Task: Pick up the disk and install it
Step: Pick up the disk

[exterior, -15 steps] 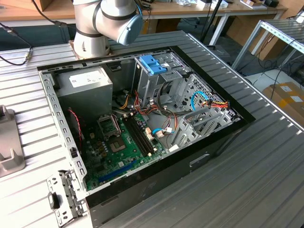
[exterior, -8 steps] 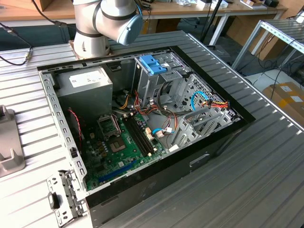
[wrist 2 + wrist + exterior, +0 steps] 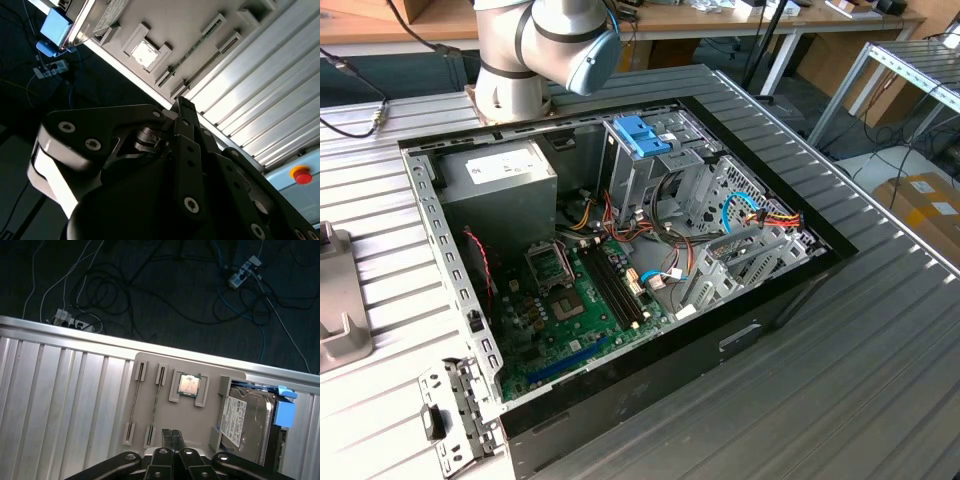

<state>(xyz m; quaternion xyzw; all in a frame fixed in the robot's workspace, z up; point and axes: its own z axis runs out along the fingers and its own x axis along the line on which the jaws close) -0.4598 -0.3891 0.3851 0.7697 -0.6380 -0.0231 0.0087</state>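
The disk (image 3: pixel 247 422) is a silver-grey hard drive with a white label and bright blue rails. It lies in a recess at one end of a grey parts tray (image 3: pixel 210 375). In the second wrist view the disk (image 3: pixel 107 15) and tray (image 3: pixel 190 20) appear beyond the gripper body. My gripper (image 3: pixel 172 432) hangs above the tray, off to the side of the disk and not touching it. Its fingers are shut together with nothing between them. The fingertips (image 3: pixel 182 107) point toward the tray's edge.
The tray also holds a processor chip (image 3: pixel 189 385) and thin memory sticks (image 3: pixel 134 400). In the exterior view an open computer case (image 3: pixel 650 250) sits in the ribbed metal table (image 3: pixel 840 380), with a drive cage and blue clip (image 3: pixel 645 135) and a power supply (image 3: pixel 500 180). Cables (image 3: pixel 150 285) lie on the dark floor.
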